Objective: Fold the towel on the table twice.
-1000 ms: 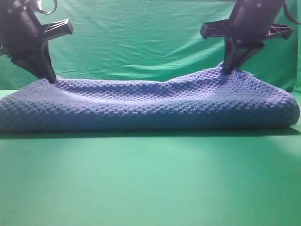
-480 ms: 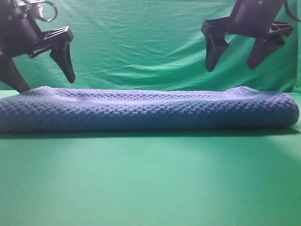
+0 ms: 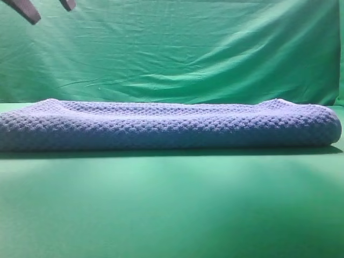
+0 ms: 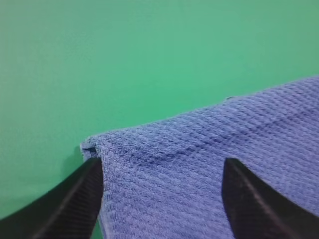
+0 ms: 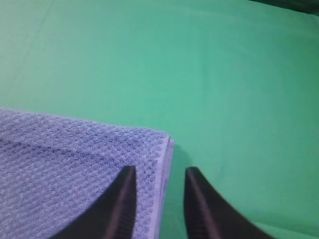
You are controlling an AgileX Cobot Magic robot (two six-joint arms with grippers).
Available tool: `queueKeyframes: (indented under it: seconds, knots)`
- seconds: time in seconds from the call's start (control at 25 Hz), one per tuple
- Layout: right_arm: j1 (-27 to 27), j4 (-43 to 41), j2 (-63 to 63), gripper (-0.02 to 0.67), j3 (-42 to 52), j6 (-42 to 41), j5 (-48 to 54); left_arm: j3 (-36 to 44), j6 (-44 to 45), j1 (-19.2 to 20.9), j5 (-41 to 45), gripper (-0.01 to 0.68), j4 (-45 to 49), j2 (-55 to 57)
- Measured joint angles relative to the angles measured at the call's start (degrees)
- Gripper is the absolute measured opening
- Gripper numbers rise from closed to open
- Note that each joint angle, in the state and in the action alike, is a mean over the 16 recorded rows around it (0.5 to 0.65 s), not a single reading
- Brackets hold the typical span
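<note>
The towel [image 3: 172,124] lies folded along the back of the green bench [image 3: 172,209], a long flat blue-grey band reaching nearly from one side of the high view to the other, its rounded fold toward the front. Behind it hangs a wrinkled green backdrop cloth [image 3: 177,48]. The left gripper [image 4: 162,196] hangs above the towel's corner, its fingers [image 4: 75,199] spread wide apart and grasping nothing; in the high view only their tips show at the top left. The right gripper [image 5: 155,201] hangs over the towel's opposite corner, where the layered hems meet, its fingers [image 5: 119,204] parted by a narrower gap and clear of the cloth
</note>
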Motion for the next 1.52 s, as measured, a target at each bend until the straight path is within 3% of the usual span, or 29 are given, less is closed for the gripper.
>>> queueKeyframes:
  seconds: [0.28,0.52,0.96,1.52]
  knots:
    - [0.00,1.05,-11.31,0.042,-0.33,0.05,8.12,-1.47,-0.05,0.00,8.87,0.150,0.29,-10.95]
    - [0.00,2.32,-21.04,0.000,-0.18,0.09,14.98,-0.73,-0.06,0.00,14.79,0.014,0.32,-21.45]
    - [0.00,3.71,-39.77,0.000,7.07,0.03,22.91,10.50,0.82,0.00,19.11,0.000,0.43,-44.65]
    - [0.00,6.64,-65.22,0.000,30.16,-2.67,11.96,32.58,1.87,0.00,14.08,0.000,1.87,-73.86]
